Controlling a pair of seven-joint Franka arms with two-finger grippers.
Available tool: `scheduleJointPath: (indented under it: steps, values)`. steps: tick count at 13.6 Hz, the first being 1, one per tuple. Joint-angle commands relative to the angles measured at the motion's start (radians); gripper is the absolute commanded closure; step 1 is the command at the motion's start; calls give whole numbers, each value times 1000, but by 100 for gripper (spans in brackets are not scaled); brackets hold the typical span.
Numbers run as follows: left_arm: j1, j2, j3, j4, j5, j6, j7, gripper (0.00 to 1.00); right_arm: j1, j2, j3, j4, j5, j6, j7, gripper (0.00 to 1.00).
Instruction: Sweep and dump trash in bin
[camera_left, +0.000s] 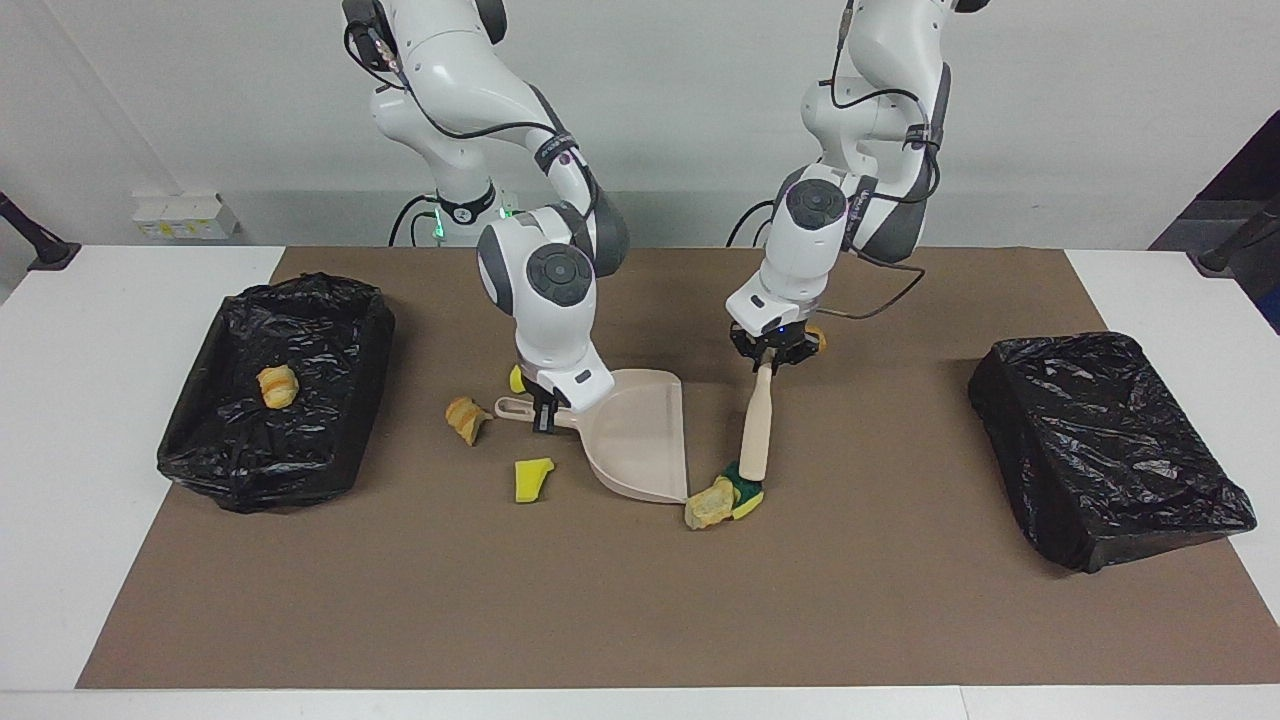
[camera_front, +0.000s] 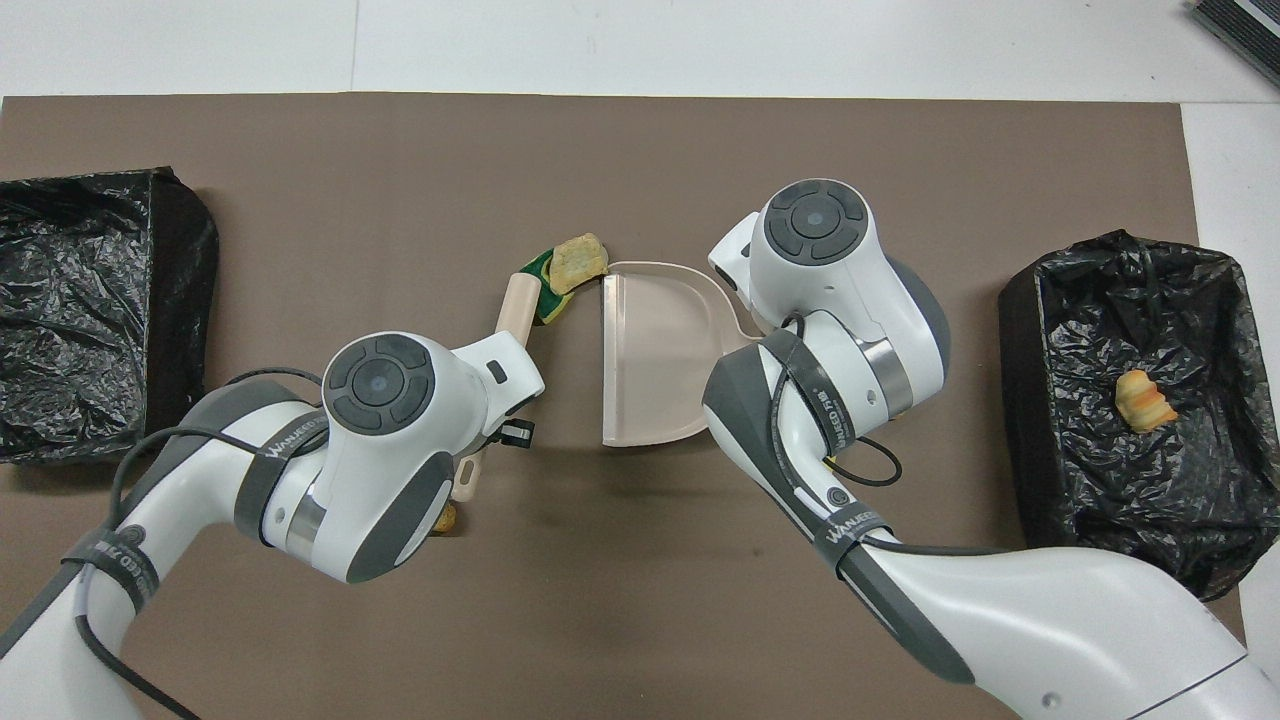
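While the left tool (camera_left: 768, 358) clenched one brush (camera_left: 756, 430) and the right tool (camera_left: 545, 412) clenched one dustpan (camera_left: 640, 440), two bins (camera_left: 275, 390), seven scraps counted, two (camera_left: 712, 503) near the dustpan lip, one (camera_left: 277, 386) in a bin.

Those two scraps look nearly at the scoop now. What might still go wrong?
The tan bread-like scrap and green-and-yellow sponge sit at the far corner of the beige plastic dustpan, not squarely at its mouth, so the beige-handled brush may push them past the corner. The pan's edge could also stop them short.
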Motion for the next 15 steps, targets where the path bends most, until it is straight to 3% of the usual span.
scheduleJointPath:
  steps: [1,4,8,15]
  values:
    - [38,4,18,87,12,-142,120,100,-6,-32,9,-45,10,27,25,100]
    - [133,26,16,90,30,-60,213,100,-6,-32,9,-47,10,27,26,100]
    - [151,130,18,123,32,112,215,100,-6,-33,9,-48,10,29,31,100]
    - [-6,124,10,116,56,91,220,100,-6,-33,9,-50,10,29,45,100]
